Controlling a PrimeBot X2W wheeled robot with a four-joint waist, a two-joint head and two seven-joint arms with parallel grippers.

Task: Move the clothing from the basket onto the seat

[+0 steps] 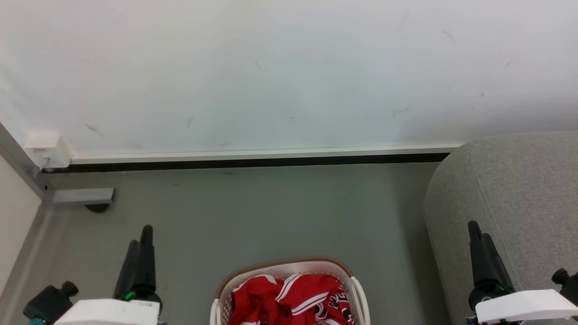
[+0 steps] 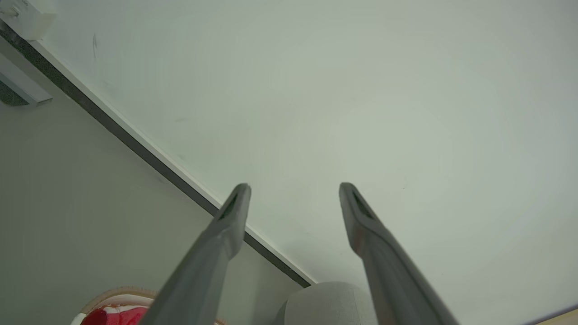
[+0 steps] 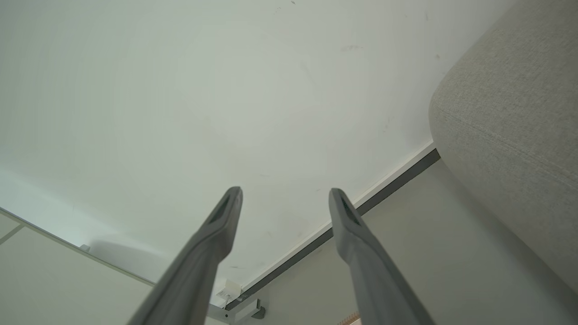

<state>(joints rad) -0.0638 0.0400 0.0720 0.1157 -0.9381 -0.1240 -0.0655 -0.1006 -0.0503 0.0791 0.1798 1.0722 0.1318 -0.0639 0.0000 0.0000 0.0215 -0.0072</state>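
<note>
Grey floor (image 1: 271,212) meets a scuffed white wall (image 1: 271,67). Left claw (image 1: 140,236) at eight o'clock and right claw (image 1: 478,230) at four stand spread, empty. At six, crumpled red jerseys (image 1: 289,298) with white trim fill the oval white perforated basket (image 1: 222,302); the light grey fabric sofa (image 1: 510,180) rises at three. Soft, light cloth should drape: pinch a raised fold. Head view gives those folds; right wrist view, the sofa's seam.

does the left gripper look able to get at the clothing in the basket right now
Probably yes: the left gripper is open, the clothing lies uncovered in the basket, only floor between them.
</note>
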